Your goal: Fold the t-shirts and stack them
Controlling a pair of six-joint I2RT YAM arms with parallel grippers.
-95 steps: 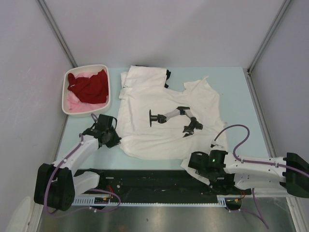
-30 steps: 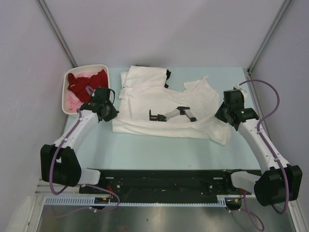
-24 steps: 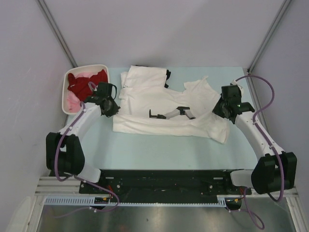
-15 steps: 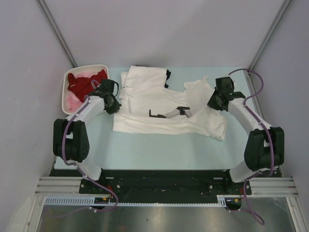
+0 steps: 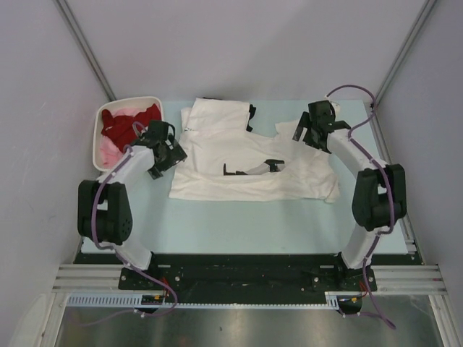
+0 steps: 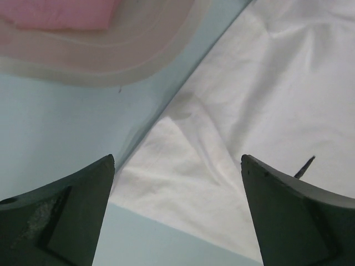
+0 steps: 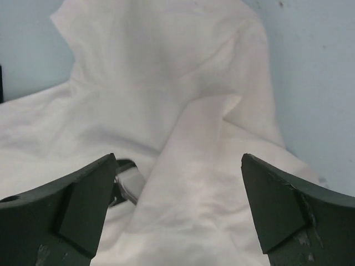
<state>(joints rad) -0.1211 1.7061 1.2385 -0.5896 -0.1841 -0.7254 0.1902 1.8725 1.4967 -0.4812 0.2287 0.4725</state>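
We see a pale blue-green worktop (image 5: 217, 224) boxed in by plain light grey walls (image 5: 239, 47) on three sides, with slim metal posts (image 5: 85, 49) at the back corners. A black rail (image 5: 239, 266) and brushed metal strip (image 5: 239, 325) run along the near edge. Lighting is soft and even.
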